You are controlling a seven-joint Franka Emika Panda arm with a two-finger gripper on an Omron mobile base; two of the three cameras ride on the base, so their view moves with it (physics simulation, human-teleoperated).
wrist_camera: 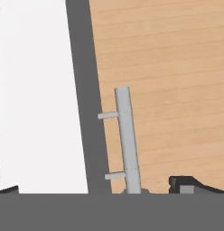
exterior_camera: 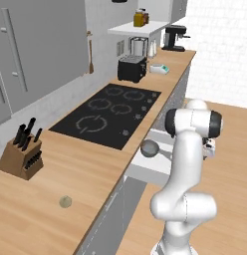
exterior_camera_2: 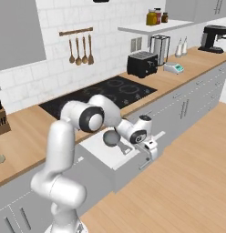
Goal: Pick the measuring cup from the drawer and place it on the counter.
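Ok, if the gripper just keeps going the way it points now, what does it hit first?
Most likely the drawer's bar handle, which lies dead ahead between the gripper fingertips in the hand view, with the floor behind it. Depth is unclear, so treat that as a guess.

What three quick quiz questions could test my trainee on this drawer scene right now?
1. True or false: the small dark grey metal measuring cup lies inside the open white pull-out drawer.
2. Which is the gripper nearest? A) black toaster B) drawer's slim bar handle C) wooden knife block
3. What tiny item lies on the light-brown wooden counter near the knife block?

Key: 1 true; 2 B; 3 the olive-green ball.
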